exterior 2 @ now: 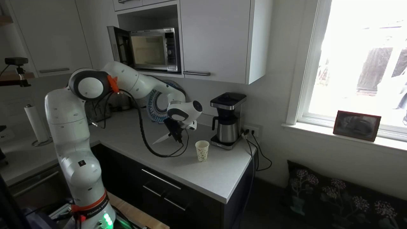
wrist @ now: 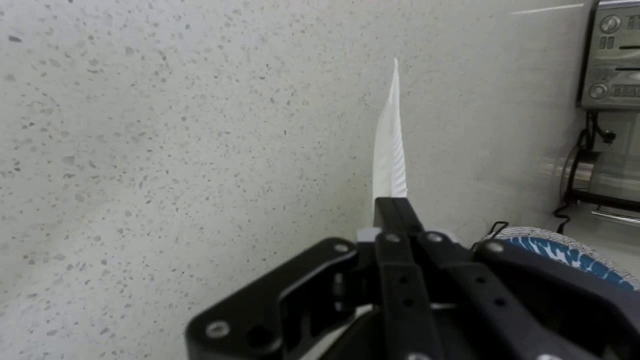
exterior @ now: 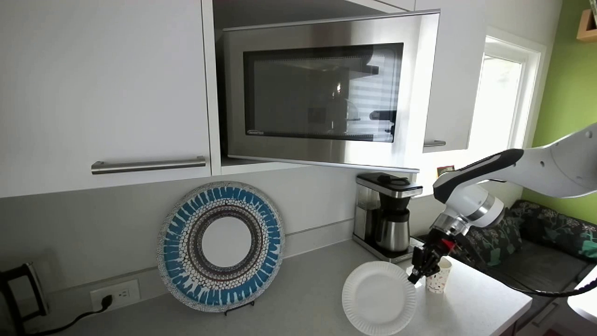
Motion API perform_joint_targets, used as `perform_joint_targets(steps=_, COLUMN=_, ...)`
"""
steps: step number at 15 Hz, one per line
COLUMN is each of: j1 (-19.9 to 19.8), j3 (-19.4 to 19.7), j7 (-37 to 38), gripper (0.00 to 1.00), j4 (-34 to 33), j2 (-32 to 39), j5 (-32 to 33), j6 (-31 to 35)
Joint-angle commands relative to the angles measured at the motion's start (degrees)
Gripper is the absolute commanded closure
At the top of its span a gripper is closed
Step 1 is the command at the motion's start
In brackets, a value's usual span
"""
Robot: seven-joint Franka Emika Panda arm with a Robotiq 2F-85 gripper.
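Pincer (wrist: 397,214) clenched on the rim of a white plate (exterior: 379,298) above the table (exterior 2: 219,175); a speckled cup (exterior 2: 202,151) stands upright near the coffee maker (exterior 2: 227,128).

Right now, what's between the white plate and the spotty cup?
In an exterior view, the gripper, shut on the edge of the white plate, shows between it and the spotty cup.

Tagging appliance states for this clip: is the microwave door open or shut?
Open: in an exterior view, the microwave door stands angled out to one side, with the cavity in plain view beside it.
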State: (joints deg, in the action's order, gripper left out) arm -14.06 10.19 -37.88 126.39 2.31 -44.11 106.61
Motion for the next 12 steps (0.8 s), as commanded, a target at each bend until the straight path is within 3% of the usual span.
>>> perform_joint_targets(steps=1, j1=-0.61, j3=2.26, j7=-0.83, gripper=1.0, j4=2.96, j2=-7.34, j5=4.45, j6=-2.52)
perform_joint_targets(steps=7, j1=-0.06, j3=4.71, j7=-6.78, gripper=1.0, j4=5.07, j2=-18.59, j5=15.13, j6=-2.79)
perform_joint_targets(steps=9, j1=0.35, j3=5.25, j7=-7.57, gripper=1.0, j4=6.56, j2=-22.81, j5=16.29, j6=-2.16)
perform_joint_targets(steps=11, j1=1.14, j3=6.53, j7=-8.84, gripper=1.0, j4=8.13, j2=-26.95, j5=13.47, j6=-4.43)
perform_joint_targets(steps=12, j1=1.53, j3=6.3, j7=-7.11, gripper=0.99, j4=4.52, j2=-21.7, j5=14.68, j6=-3.05)
